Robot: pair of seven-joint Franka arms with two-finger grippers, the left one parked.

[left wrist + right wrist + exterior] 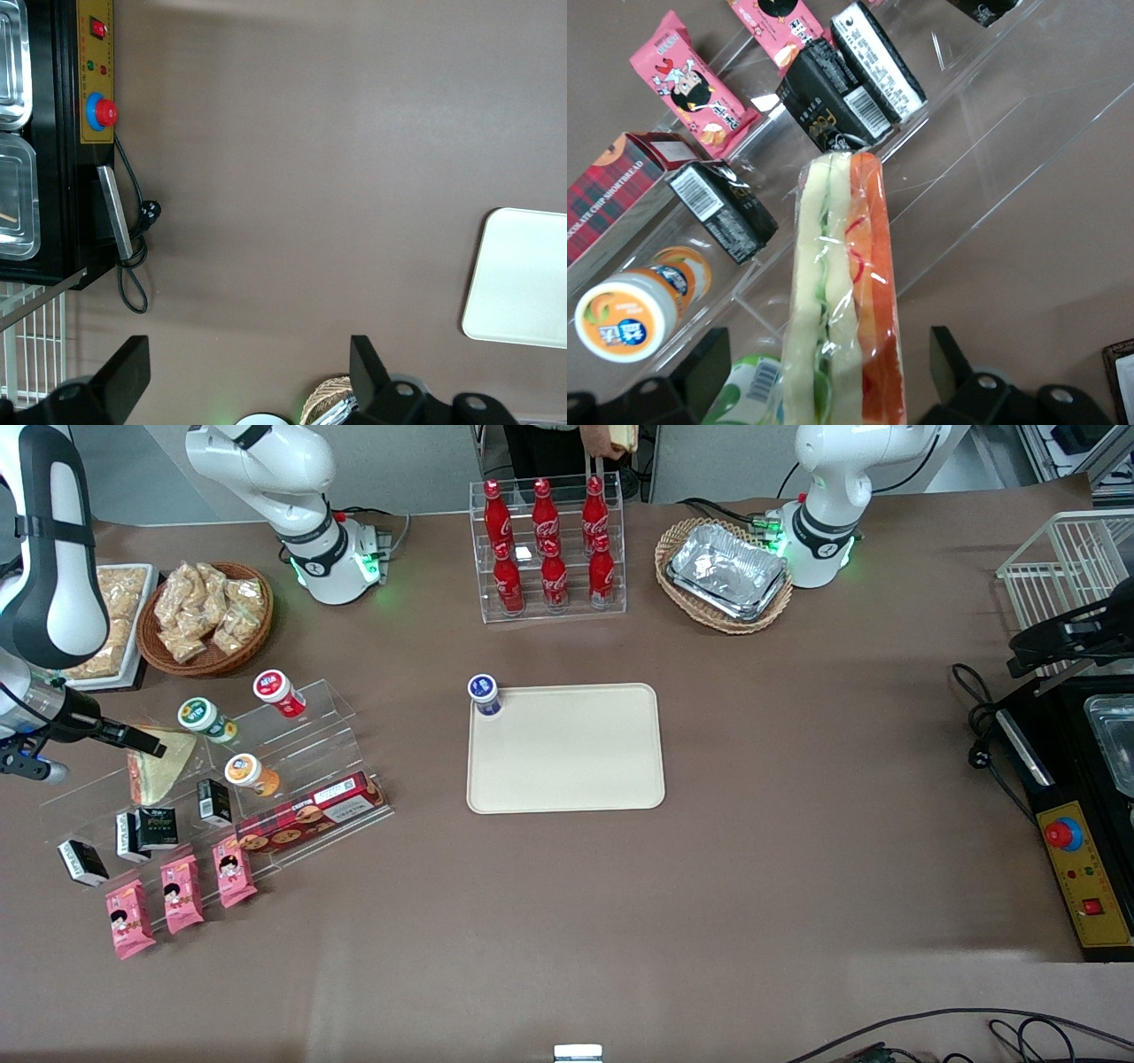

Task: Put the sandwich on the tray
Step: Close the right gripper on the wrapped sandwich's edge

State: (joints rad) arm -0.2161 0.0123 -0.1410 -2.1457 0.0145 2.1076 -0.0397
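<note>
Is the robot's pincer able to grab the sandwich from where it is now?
Probably yes. The pincer is still well above the sandwich on the clear shelf, its fingers not yet around the wedge, and nothing sits between them.

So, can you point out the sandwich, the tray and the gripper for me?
sandwich [846, 292]: right wrist view, on its wrapped cut edge.
tray [567, 753]: front view, on its bare middle.
gripper [142, 741]: front view, at its fingertips above the sandwich.
</note>
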